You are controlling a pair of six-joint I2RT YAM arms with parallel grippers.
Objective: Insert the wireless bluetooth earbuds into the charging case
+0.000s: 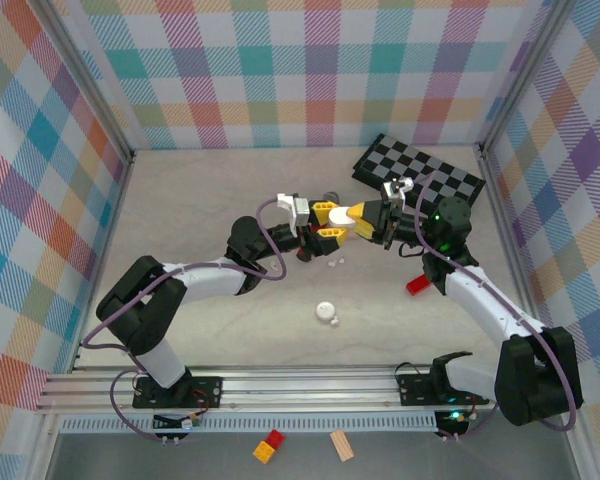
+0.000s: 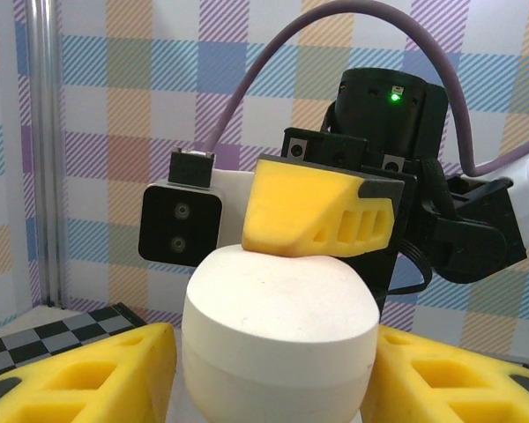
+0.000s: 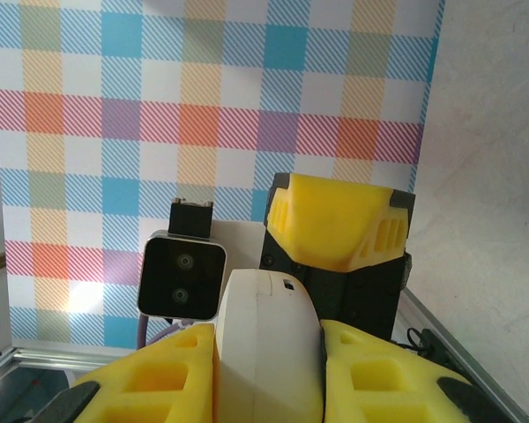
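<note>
**A:** Where is the charging case [image 1: 345, 214]?

**B:** Held above the middle of the table [image 1: 210, 190]. The left gripper [image 1: 338, 221] is on its left and the right gripper [image 1: 363, 220] on its right, with only the right one clamped on it.

**A:** What lies on the table?

**B:** The earbuds [image 1: 333, 263] lie just in front of the grippers. A second case [image 1: 326, 311] lies further forward. A mat [image 1: 420, 170] lies behind, to the right.
</note>
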